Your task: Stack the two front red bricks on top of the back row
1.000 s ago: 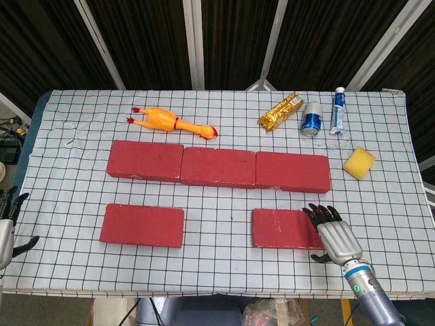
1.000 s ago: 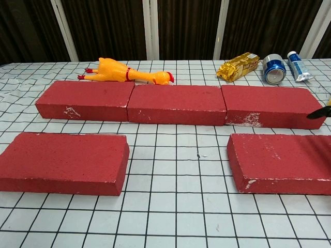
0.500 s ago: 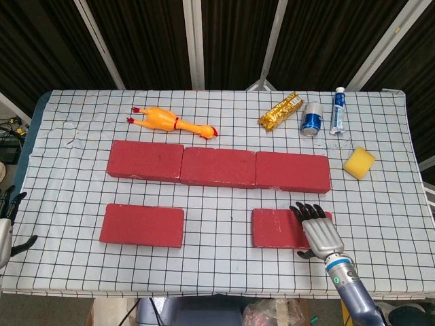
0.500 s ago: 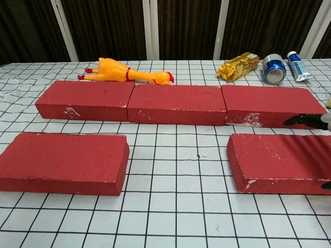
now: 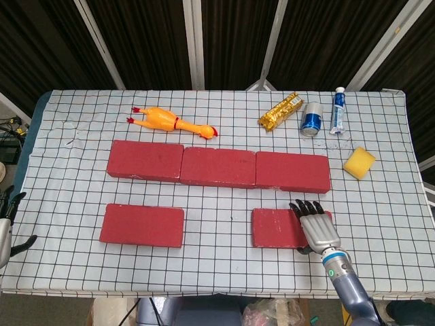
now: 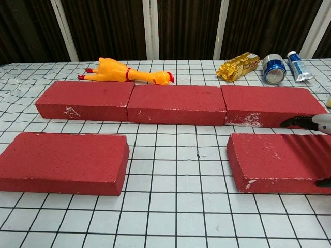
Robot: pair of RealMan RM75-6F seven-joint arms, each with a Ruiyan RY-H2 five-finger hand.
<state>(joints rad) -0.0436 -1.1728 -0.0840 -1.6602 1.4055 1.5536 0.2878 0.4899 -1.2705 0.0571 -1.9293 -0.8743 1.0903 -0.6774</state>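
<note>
Over the right end of the front right brick (image 5: 282,227), the right hand (image 5: 317,227) lies flat, fingers extended, grasping nothing. Front left brick (image 5: 142,225) sits apart, near the back row (image 5: 217,166). Left hand (image 5: 5,227) hangs released off the table's left edge.

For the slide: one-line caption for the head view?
Right hand over the front right red brick; back row of three bricks unstacked, front left brick untouched.
</note>
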